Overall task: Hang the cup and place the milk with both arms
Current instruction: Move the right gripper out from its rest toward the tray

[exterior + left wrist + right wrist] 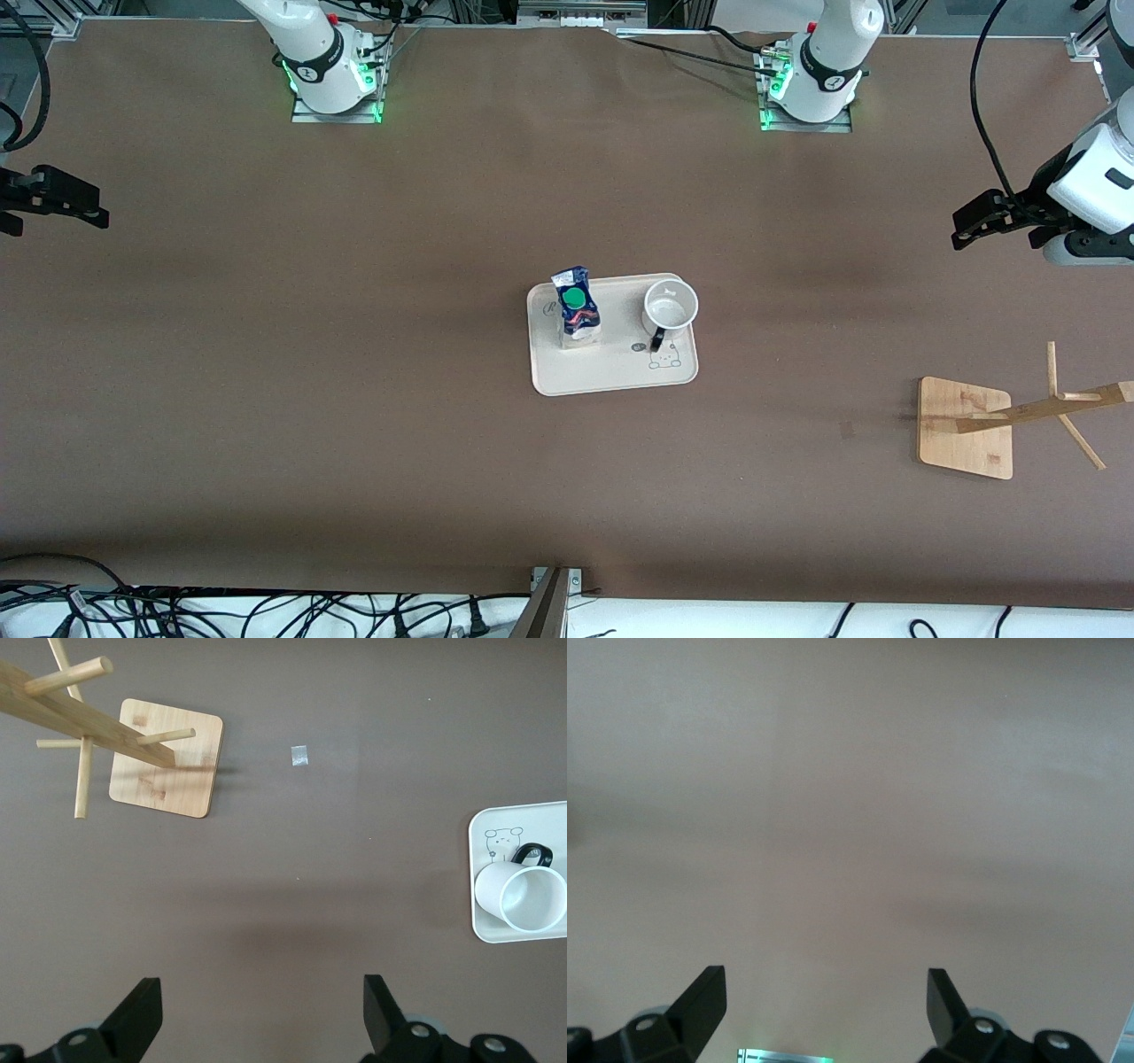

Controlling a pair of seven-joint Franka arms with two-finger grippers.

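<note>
Brown worktop point(354, 399) is carrying a cream tray point(611, 377) at its middle. The milk point(577, 310) is standing upright on the tray's end toward the right arm; the cup point(671, 306) is sitting mouth-up on the end toward the left arm, its black handle pointing toward the front camera. Wooden rack point(1019, 416) is standing well apart from the tray, at the left arm's end of the worktop and nearer the front camera, pegs sticking out sideways.

Left gripper point(997, 217) is hanging over bare worktop at that same end, jaws spread wide and holding nothing; its wrist view is showing cup and rack together. It looks the nearer arm to the cup, with nothing lying between.

Right gripper point(53, 204) is hanging over the worktop's right-arm end, jaws likewise released and empty, with an unobstructed run to the milk.
</note>
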